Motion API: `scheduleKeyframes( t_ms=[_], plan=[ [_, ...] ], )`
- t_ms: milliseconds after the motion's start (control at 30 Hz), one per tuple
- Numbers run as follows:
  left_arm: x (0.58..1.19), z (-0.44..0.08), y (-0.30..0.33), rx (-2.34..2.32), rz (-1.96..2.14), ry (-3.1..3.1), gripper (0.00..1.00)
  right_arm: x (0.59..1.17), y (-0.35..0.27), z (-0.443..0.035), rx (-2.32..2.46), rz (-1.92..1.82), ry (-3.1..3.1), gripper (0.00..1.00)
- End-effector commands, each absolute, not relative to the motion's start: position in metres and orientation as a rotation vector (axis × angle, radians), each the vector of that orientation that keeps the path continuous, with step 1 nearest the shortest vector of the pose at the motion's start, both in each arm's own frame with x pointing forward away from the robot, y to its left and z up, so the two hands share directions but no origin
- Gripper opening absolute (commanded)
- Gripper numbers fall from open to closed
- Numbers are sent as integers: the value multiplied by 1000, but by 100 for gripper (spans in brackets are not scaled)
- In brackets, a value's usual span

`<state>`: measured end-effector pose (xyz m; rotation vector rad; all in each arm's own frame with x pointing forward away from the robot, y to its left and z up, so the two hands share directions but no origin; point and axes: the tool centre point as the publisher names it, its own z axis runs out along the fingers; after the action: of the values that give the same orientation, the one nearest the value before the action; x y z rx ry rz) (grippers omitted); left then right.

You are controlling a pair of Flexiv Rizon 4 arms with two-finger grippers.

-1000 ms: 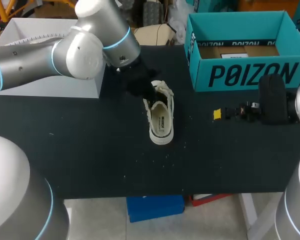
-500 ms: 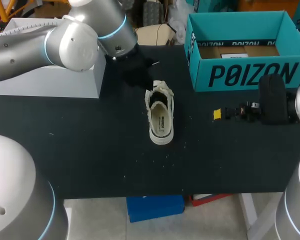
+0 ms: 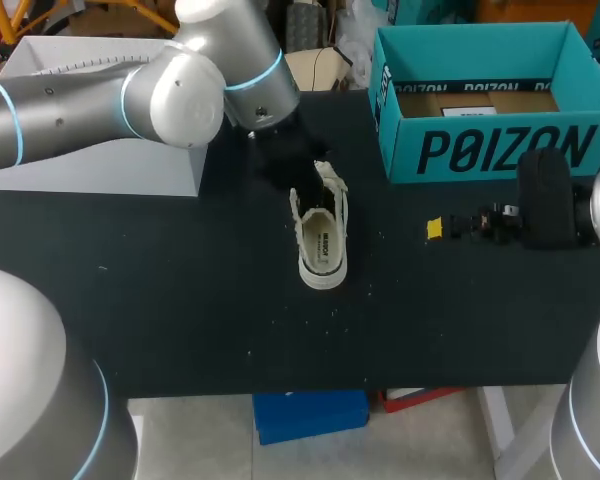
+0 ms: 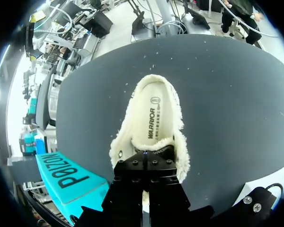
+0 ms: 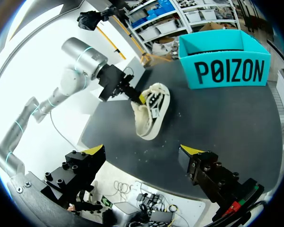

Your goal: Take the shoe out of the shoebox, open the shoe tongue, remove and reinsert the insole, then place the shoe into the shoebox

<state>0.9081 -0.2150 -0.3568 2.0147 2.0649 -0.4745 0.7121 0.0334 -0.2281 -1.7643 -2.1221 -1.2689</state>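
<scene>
**Desk:** Where is the shoe?

**Photographer:** The cream, fleece-lined shoe (image 3: 321, 240) lies out on the black surface (image 3: 180, 300), its opening upward and its printed insole (image 4: 153, 118) showing inside. The teal shoebox (image 3: 480, 155) stands well apart, at the shoe's two o'clock in the head view.

**Desk:** What is in the box?

**Photographer:** No shoe. It holds only a tan cardboard liner (image 3: 430, 103) with a white slip (image 3: 477, 103) on top.

**Desk:** And the arms?

**Photographer:** The left gripper (image 4: 146, 153) sits at the shoe's twelve o'clock end, over the raised tongue (image 3: 326, 172). Its fingers are pressed close together and their tips are buried in the fleece. I cannot tell whether they pinch the tongue. The right gripper (image 5: 143, 150) hangs at the shoe's three o'clock, apart from it, with its yellow-tipped fingers spread wide on nothing.

**Desk:** Anything else?

**Photographer:** A white box (image 3: 100, 170) stands at the shoe's ten o'clock, under the left arm.
</scene>
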Motion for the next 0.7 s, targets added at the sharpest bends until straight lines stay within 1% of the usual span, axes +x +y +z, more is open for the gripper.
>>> scheduleKeyframes(
  t_ms=[33,200,467,633,667,700],
  plan=[
    [908,-368,-218,2016,-481,2074,0,712,34,-228,-1766,-1267,-2123,100],
    [906,-356,-209,1998,-463,2070,0,712,34,-228,-1766,-1267,-2123,100],
    [908,-303,-186,1970,-358,2028,0,712,34,-228,-1766,-1267,-2123,100],
    [905,-288,-175,1921,-422,2032,0,712,34,-228,-1766,-1267,-2123,100],
    [903,-287,-173,1915,-432,2038,1,712,34,-228,-1766,-1267,-2123,100],
    [902,-286,-171,1903,-451,2046,9,712,34,-228,-1766,-1267,-2123,100]
  ],
)
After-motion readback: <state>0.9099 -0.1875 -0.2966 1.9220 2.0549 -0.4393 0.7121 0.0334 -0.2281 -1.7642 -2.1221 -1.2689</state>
